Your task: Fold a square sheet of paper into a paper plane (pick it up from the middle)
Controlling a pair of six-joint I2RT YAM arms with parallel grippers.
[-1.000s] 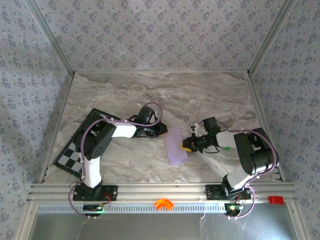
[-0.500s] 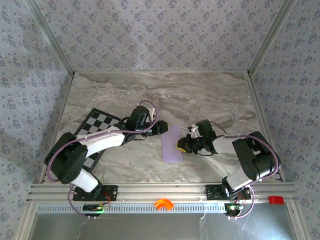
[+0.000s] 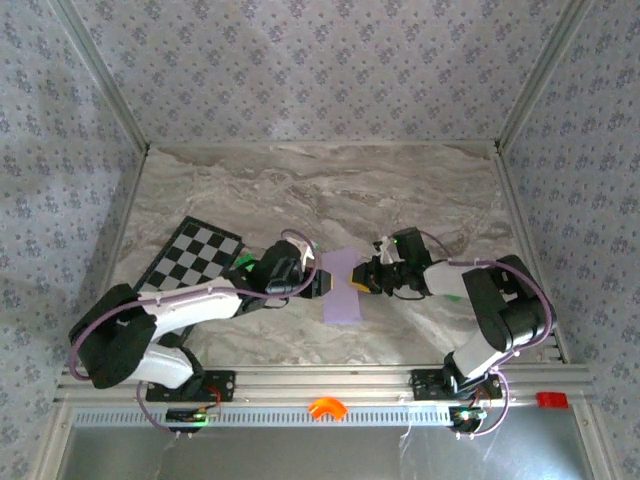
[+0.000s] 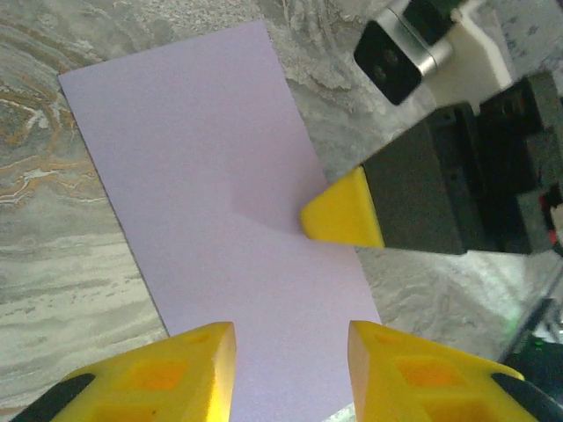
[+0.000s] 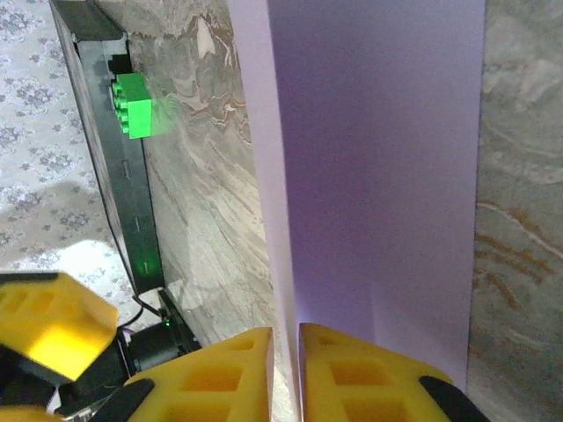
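The square sheet of paper (image 3: 340, 300) lay on the desk (image 3: 300, 190) between the arms, long axis near-to-far. Left fingers (image 4: 189, 369) stood half open, empty; right fingers (image 5: 352, 374), nearly closed, touched its right edge

a robotics lab test cell: a marble-print tabletop (image 3: 300, 190) boxed in by flower-patterned wall panels (image 3: 320, 70) and aluminium framing (image 3: 300, 385), a black-and-white checkered board (image 3: 195, 255) lying on it, left arm (image 3: 190, 300) and right arm (image 3: 500, 300) bolted at its near edge.
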